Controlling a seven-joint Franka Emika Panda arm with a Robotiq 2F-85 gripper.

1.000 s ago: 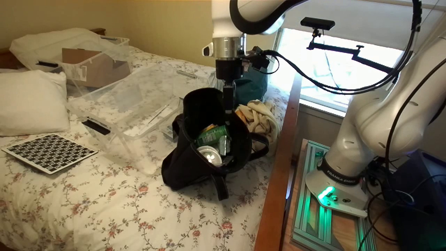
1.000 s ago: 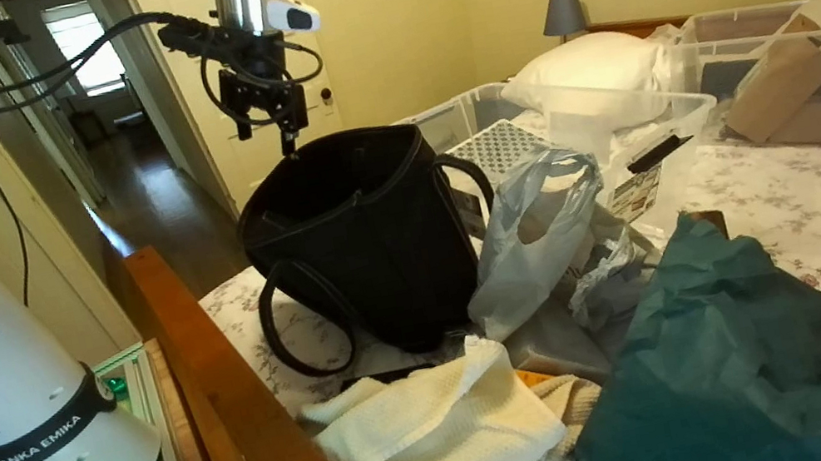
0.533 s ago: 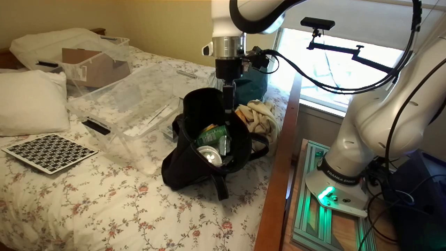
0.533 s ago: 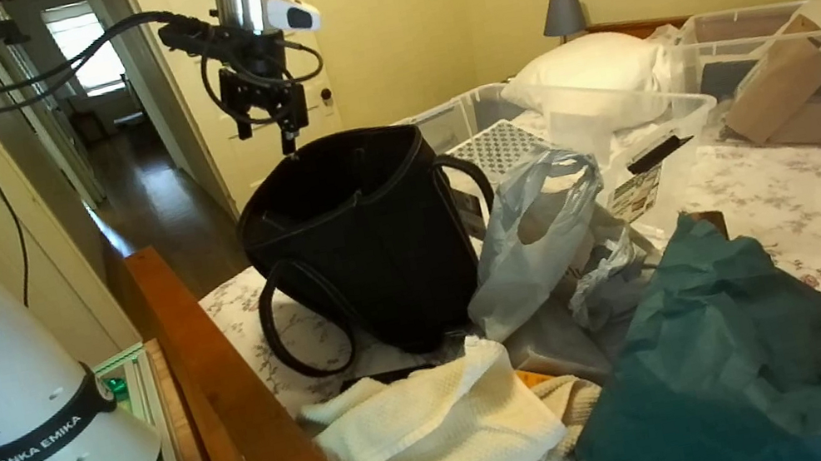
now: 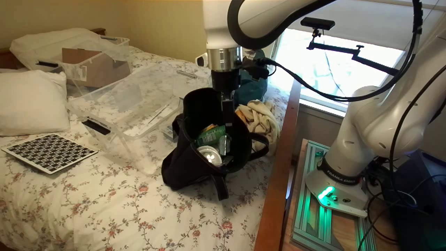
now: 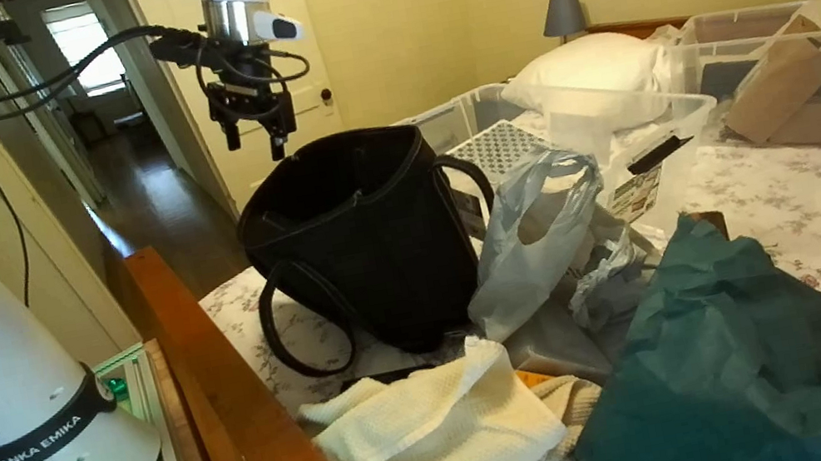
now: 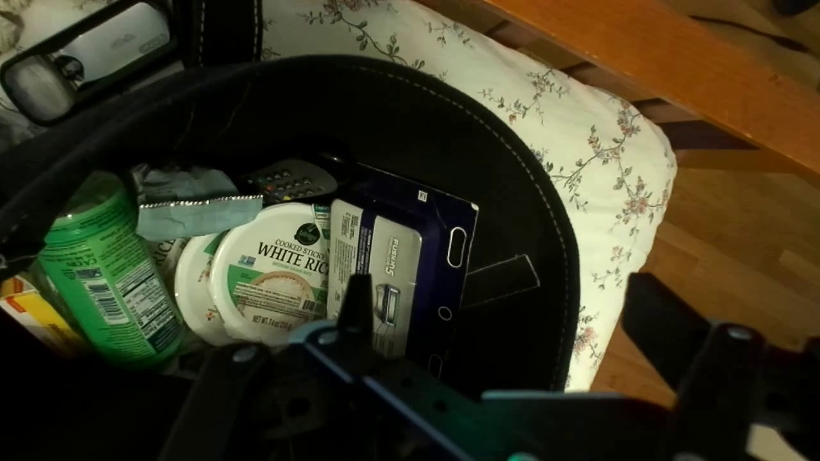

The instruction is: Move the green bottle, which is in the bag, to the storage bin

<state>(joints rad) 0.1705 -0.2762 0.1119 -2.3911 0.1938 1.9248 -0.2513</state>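
Note:
The green bottle [image 7: 109,288] lies in the black bag [image 5: 188,164]; its label shows in the wrist view, and it shows partly in an exterior view [image 5: 213,135]. My gripper [image 7: 500,291] is open and empty, pointing down over the bag. In the wrist view the bottle is far left of both fingers; one finger overlaps a razor box, the other appears beyond the bag's rim. In both exterior views the gripper [image 5: 228,120] [image 6: 256,146] is near the bag's mouth. The clear storage bin [image 5: 96,126] stands beside the bag; the bag [image 6: 375,270] hides the bottle in an exterior view.
Inside the bag are white rice bowls [image 7: 272,275], a silvery packet [image 7: 198,211], the razor box [image 7: 384,282] and a remote [image 7: 291,180]. A cream cloth [image 6: 445,427], a grey plastic bag [image 6: 539,241] and a teal bundle [image 6: 756,372] lie nearby. A wooden rail [image 5: 278,174] edges the bed.
My gripper has shifted slightly sideways. It stays open. The bag and the bottle have not visibly moved.

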